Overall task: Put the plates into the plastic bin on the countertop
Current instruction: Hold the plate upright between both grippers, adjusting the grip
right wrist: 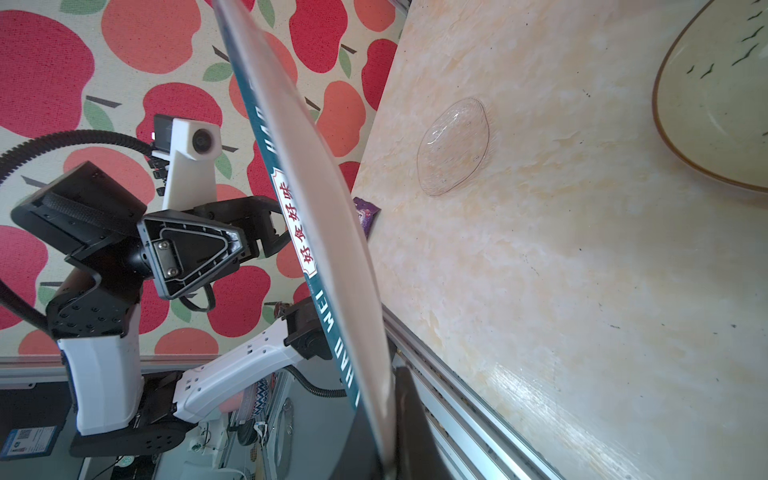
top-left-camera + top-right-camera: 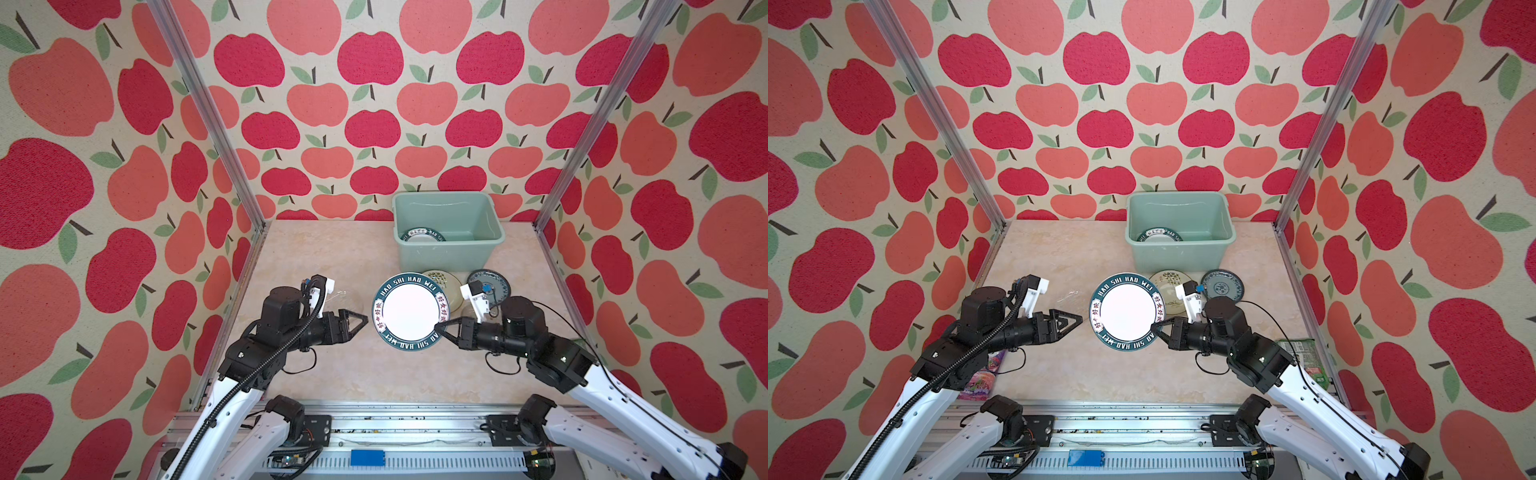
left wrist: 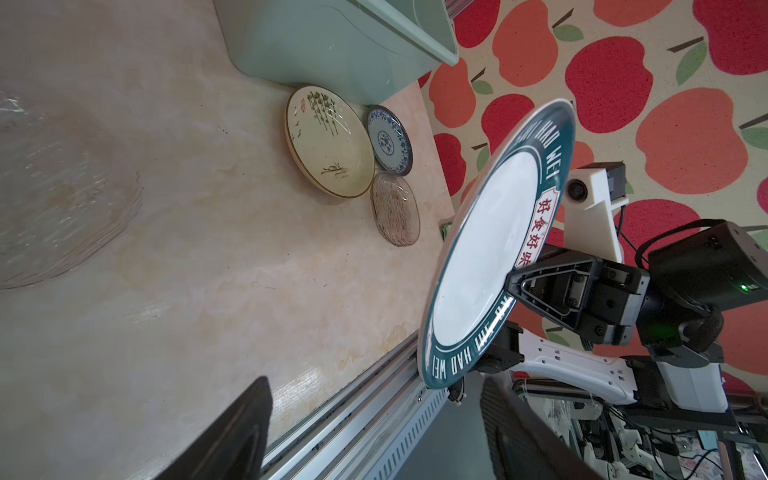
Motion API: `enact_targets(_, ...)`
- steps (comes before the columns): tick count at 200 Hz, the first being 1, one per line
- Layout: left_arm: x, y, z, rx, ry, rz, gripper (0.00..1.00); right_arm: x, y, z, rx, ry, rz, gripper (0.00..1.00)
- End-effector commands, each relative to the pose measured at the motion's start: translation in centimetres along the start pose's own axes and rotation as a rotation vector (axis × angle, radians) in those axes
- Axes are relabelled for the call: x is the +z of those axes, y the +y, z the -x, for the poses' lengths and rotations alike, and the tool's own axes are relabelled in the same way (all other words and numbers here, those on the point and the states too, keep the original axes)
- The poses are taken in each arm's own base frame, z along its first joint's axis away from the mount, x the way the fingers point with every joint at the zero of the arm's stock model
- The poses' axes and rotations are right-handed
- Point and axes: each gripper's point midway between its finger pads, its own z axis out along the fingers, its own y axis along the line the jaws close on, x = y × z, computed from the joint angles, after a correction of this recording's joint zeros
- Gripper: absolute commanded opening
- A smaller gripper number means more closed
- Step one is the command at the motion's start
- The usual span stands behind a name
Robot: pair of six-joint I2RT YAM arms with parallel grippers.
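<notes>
Plate (image 2: 409,309) aloft over the countertop (image 2: 324,257), right gripper (image 2: 439,328) clamped on its lettered rim, left gripper (image 2: 360,322) spread wide and empty alongside. Bin (image 2: 446,253) sits behind (one lettered plate (image 2: 422,236) lies inside). Best carry it high over the near wall, then lower it flat.

There is one plastic bin (image 2: 451,257). Dark-lettered plates number two for certain: the lifted plate (image 2: 410,311) and the binned plate (image 2: 420,235), which may be two stacked, as its rims are hard to separate. There is one cream floral plate (image 3: 328,141) and one blue patterned plate (image 3: 389,140). Clear ones number two: first glass plate (image 3: 62,195), second glass plate (image 3: 395,209). Snack packets number two: a purple packet (image 2: 982,380) and a green packet (image 2: 1312,361).
</notes>
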Motion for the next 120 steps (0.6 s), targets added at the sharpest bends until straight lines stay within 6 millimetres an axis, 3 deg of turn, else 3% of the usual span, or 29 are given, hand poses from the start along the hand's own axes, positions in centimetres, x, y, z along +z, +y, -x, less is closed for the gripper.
enact_targets(1, 0.6, -2.2, 0.8, 0.042, -0.014, -0.098, 0.81, -0.7, 1.1, 0.2, 0.006, -0.017, 0.046, 0.0)
enact_targets(31, 1.6, -3.3, 0.4, 0.081, 0.02, -0.134, 0.8, -0.6, 1.2, 0.2, 0.013, -0.018, 0.058, 0.0)
enact_targets(120, 3.8, -4.7, 1.0, 0.144, -0.035, -0.156, 0.6, 0.0, 3.2, 0.1, 0.042, 0.023, 0.174, 0.0)
